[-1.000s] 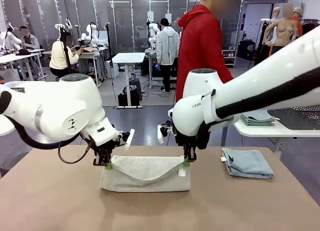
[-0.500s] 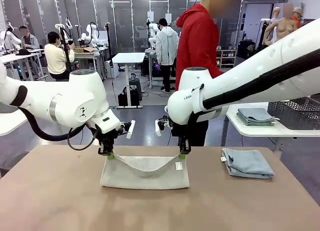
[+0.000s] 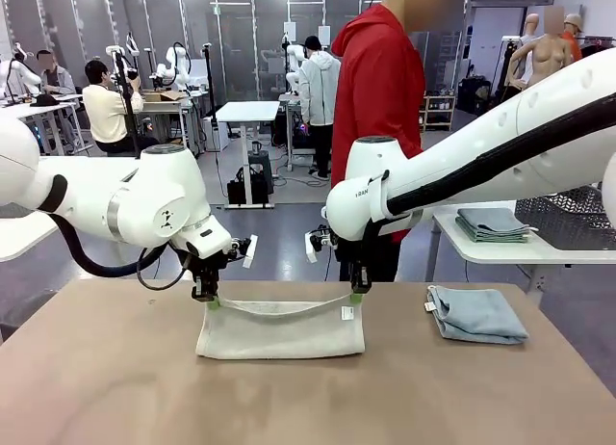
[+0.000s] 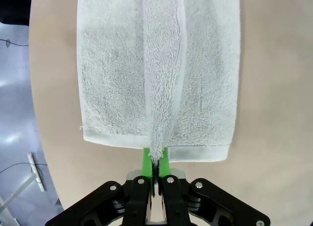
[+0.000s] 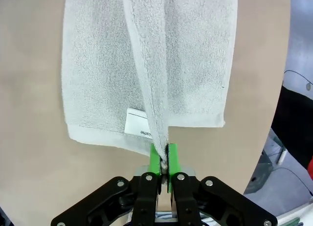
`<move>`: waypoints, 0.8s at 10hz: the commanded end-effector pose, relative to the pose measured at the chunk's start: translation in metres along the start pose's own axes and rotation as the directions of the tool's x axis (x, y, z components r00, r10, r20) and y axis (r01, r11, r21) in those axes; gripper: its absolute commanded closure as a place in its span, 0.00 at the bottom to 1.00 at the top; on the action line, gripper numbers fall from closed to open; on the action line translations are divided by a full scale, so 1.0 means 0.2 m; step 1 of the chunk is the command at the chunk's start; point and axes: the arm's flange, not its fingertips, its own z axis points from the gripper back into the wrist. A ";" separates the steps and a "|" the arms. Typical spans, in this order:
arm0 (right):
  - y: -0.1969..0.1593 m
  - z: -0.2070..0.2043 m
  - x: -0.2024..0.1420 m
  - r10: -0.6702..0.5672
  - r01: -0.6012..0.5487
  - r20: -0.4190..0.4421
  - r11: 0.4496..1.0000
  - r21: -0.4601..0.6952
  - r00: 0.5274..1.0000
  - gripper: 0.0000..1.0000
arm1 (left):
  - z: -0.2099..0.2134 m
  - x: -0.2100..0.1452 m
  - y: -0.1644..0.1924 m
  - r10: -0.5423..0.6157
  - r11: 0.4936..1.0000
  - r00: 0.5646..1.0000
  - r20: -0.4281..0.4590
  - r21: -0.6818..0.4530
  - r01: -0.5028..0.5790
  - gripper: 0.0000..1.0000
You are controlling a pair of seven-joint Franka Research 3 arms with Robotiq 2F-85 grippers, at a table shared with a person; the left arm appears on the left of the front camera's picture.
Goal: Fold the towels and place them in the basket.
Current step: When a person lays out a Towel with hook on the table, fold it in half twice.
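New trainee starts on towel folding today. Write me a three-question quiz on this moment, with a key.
1. True or false: the left pincer and the right pincer are each shut on the upper edge of the cream-white terry-cloth towel.
2. The folded light blue terry-cloth towel lies: A) under the cream towel; B) on the brown table, apart, to the robot's right of it; C) in a pincer.
3. Fill in: the cream towel's white label hangs nearest the ____ pincer.
Key: 1 true; 2 B; 3 right.
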 end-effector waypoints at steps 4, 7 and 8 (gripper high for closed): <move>-0.08 -0.07 -0.02 0.053 -0.052 0.041 0.999 -0.013 0.998 0.93 | -0.06 -0.03 0.10 0.027 1.000 1.000 -0.006 -0.005 -0.027 0.94; -0.12 -0.12 -0.04 0.075 -0.074 0.053 0.997 -0.009 0.996 0.93 | -0.08 -0.05 0.12 0.046 0.999 0.999 -0.011 -0.004 -0.046 0.94; -0.12 -0.13 -0.04 0.087 -0.087 0.052 0.996 -0.012 0.995 0.73 | -0.09 -0.06 0.12 0.044 0.999 0.999 -0.008 -0.002 -0.044 0.80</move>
